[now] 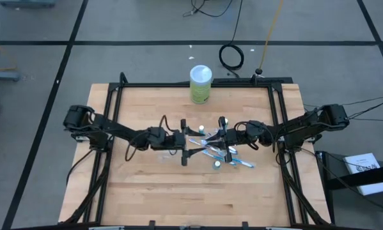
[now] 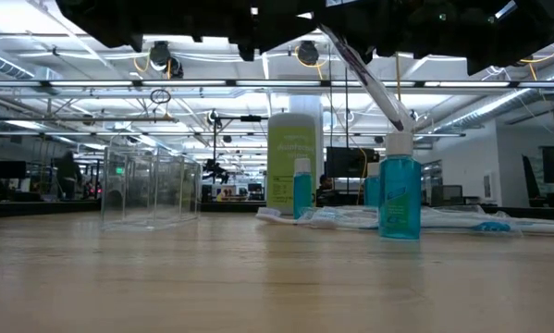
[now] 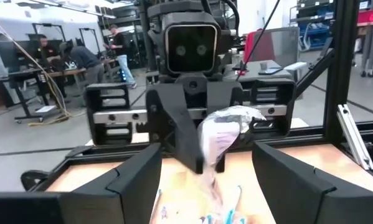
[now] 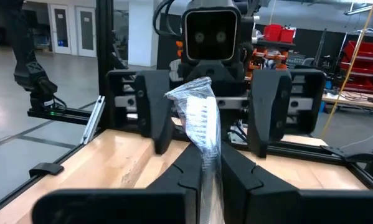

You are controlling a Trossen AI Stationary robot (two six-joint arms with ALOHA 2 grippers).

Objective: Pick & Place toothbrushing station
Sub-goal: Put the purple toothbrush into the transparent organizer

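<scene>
My right gripper (image 4: 209,182) is above the table's middle (image 1: 211,139), shut on a clear-wrapped toothbrush (image 4: 198,118). My left gripper (image 3: 208,186) faces it from the table's left (image 1: 185,142), open and empty; the brush's free end points at it. Below them, more blue-and-white toothbrushes (image 1: 233,158) lie flat on the table. White-capped teal tubes (image 2: 400,190) (image 2: 301,188) stand upright among them. The clear plastic cup (image 2: 152,190) stands on its base to the left in the low view. My right gripper pinches the wrapped toothbrush between its two fingers, on the shaft below the bristle head (image 4: 208,163). The fingers come about level from the table's right and lie along the brush. The bristle end (image 3: 222,127) sticks out past the fingertips. The brush (image 2: 364,79) is tilted, clear of the table.
A green canister with a white lid (image 1: 201,84) stands at the table's far edge. A black frame (image 1: 277,115) borders the wooden top. People (image 3: 74,59) are in the room beyond the table. Bare wood (image 1: 197,198) lies toward the near edge.
</scene>
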